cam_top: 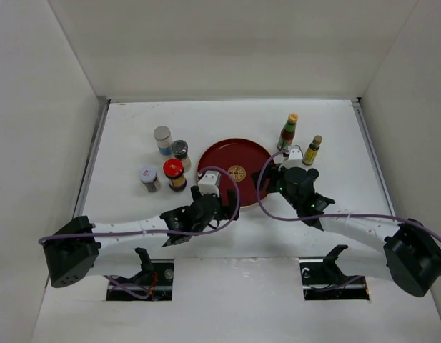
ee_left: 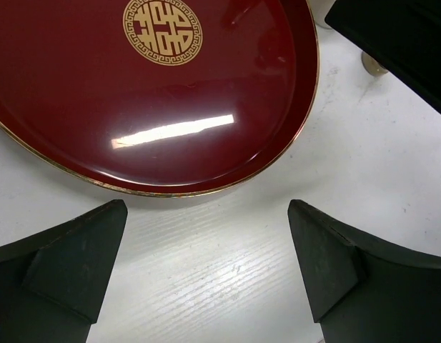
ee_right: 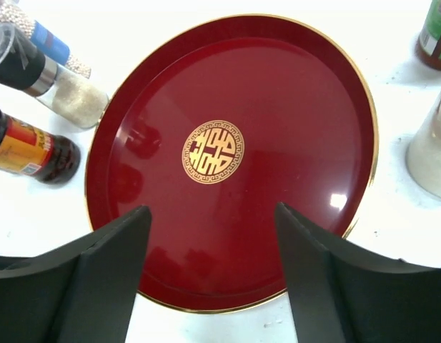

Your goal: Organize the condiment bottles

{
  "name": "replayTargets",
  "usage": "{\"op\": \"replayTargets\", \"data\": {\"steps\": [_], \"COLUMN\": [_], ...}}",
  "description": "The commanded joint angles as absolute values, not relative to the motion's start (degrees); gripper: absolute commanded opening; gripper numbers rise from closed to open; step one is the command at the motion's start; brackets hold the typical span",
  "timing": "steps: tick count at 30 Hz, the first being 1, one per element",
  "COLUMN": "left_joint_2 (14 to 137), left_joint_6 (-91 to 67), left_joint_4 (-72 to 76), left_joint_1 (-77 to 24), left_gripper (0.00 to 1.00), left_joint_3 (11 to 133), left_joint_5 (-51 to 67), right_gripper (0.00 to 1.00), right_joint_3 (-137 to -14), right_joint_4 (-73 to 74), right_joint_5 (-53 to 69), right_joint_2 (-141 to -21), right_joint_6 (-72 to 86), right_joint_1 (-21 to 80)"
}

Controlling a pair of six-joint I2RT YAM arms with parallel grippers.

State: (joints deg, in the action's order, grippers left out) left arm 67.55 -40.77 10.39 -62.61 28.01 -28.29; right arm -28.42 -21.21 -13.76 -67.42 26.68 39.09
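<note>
In the top view, a white grey-capped shaker (cam_top: 162,140), two silver-lidded jars (cam_top: 180,151) (cam_top: 149,179) and a red-lidded jar (cam_top: 174,174) stand left of the round dark-red tray (cam_top: 224,153). An orange-capped sauce bottle (cam_top: 289,132) and a yellow-labelled bottle (cam_top: 312,151) stand to its right. My left gripper (cam_top: 214,187) (ee_left: 206,264) is open and empty over bare table at the tray's near edge. My right gripper (cam_top: 279,175) (ee_right: 213,271) is open and empty at the tray's right edge. A pale jar (ee_right: 431,153) stands just beside it.
The tray (ee_right: 227,86) holds nothing and has a gold emblem (ee_right: 213,151) in its middle. White walls close in the table on the left, back and right. The right arm (ee_left: 399,43) shows dark at the top right of the left wrist view.
</note>
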Motion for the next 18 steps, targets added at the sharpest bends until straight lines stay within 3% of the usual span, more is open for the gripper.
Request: {"op": "replayTargets", "data": {"steps": [1, 3, 5, 8, 10, 12, 15, 17, 18], "left_joint_2": [65.66, 64.08, 62.41, 59.86, 57.93, 55.82, 52.48, 50.11, 48.97], "left_joint_6": [-40.78, -40.43, -39.29, -37.19, -34.38, -31.83, -28.66, -27.34, -26.81], "left_joint_4": [11.60, 11.16, 10.99, 10.63, 10.37, 8.97, 7.74, 7.30, 6.77], "left_joint_1": [-62.18, -61.57, -60.60, -61.21, -61.56, -62.09, -62.44, -61.31, -60.43], "left_gripper": [1.00, 1.00, 1.00, 1.00, 1.00, 1.00, 1.00, 0.98, 0.85], "left_joint_3": [28.74, 28.74, 29.00, 29.97, 30.76, 31.99, 32.69, 32.78, 32.87], "left_joint_5": [-29.53, -30.06, -30.15, -31.11, -33.12, -36.19, -41.99, -43.67, -44.55], "right_gripper": [0.79, 0.78, 0.71, 0.50, 0.28, 0.14, 0.11, 0.16, 0.24], "right_joint_3": [-29.35, -29.36, -29.53, -29.79, -29.79, -29.79, -30.49, -30.67, -30.67], "right_joint_4": [-24.26, -24.34, -24.43, -24.00, -23.29, -22.85, -21.19, -21.18, -21.44], "right_joint_5": [-15.82, -16.00, -16.00, -16.00, -16.00, -16.17, -17.05, -18.10, -18.37], "right_joint_2": [-66.18, -66.18, -66.44, -66.53, -65.92, -65.66, -65.66, -65.39, -65.56], "right_joint_6": [26.10, 26.19, 26.19, 26.10, 26.10, 26.37, 26.19, 25.93, 25.75], "right_joint_1": [39.59, 39.59, 39.59, 39.59, 39.59, 39.59, 39.59, 40.29, 40.56]}}
